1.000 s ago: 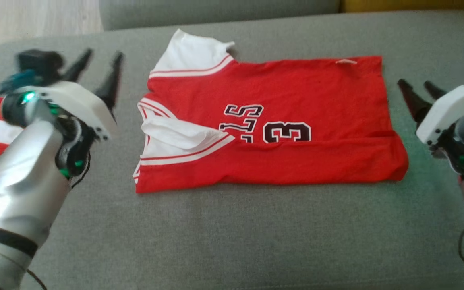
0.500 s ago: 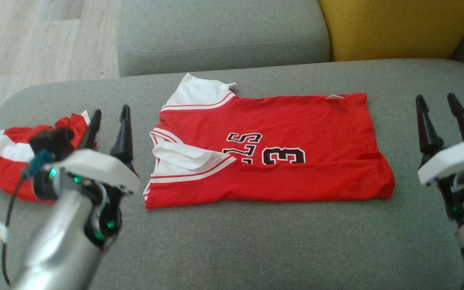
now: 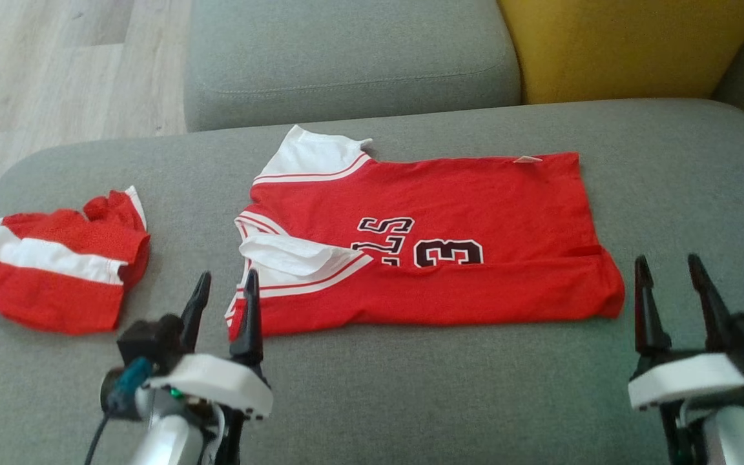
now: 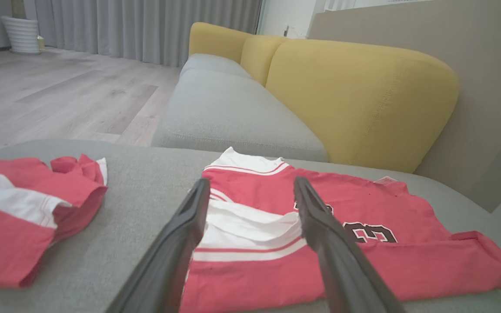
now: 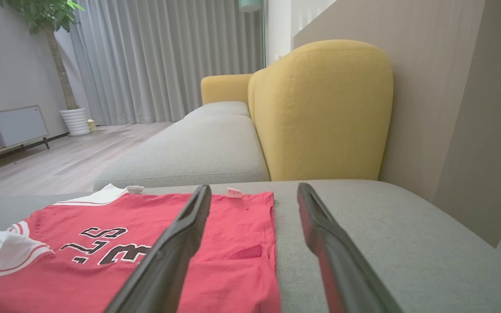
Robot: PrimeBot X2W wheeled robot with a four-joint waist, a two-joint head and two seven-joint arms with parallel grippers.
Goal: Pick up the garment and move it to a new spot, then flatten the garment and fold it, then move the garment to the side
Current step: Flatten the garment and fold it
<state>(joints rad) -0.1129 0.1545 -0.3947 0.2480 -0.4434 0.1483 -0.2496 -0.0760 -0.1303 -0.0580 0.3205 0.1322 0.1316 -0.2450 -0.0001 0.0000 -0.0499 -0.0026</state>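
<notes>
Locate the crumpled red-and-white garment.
Head view: the crumpled red-and-white garment lies far left on the grey sofa cushion, left of the red jersey.

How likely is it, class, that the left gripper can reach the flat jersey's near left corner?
Probably yes: the open left gripper points at that corner of the jersey, nothing lying between; the crumpled garment sits off to its left.

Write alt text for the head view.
A red jersey lies partly folded on a grey cushion, a crumpled red garment to its left. The left gripper and right gripper are open by its near corners, holding nothing.
</notes>
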